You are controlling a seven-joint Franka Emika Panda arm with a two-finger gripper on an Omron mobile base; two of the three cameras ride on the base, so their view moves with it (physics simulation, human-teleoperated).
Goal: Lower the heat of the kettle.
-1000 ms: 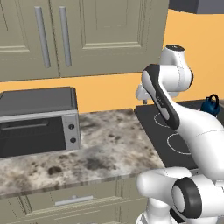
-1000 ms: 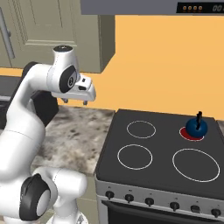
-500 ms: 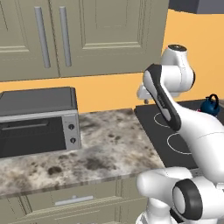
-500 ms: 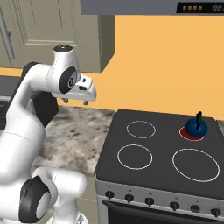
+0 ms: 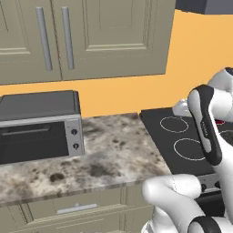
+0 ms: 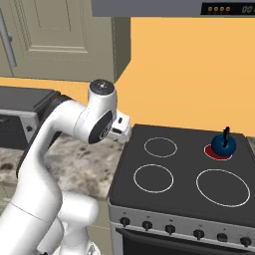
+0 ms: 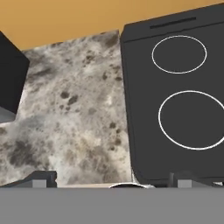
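The small dark-blue kettle (image 6: 223,144) with its black handle stands on the glowing red back-right burner (image 6: 215,153) of the black stove (image 6: 179,196). A row of knobs (image 6: 170,229) runs along the stove's front panel. My gripper (image 7: 113,180) is open, its two tips far apart with nothing between them. It hovers above the seam between the counter and the stove's left edge, well left of the kettle. In the right base view the gripper (image 6: 121,127) sits partly behind the arm's wrist.
A black toaster oven (image 5: 38,127) stands on the speckled stone counter (image 5: 113,150) left of the stove. Wall cabinets (image 5: 82,36) hang above. The two left burner rings (image 7: 192,119) lie bare under the hand.
The arm has swung right and slightly down, from over the counter toward the stove's left edge. The kettle and the base views have stayed put.
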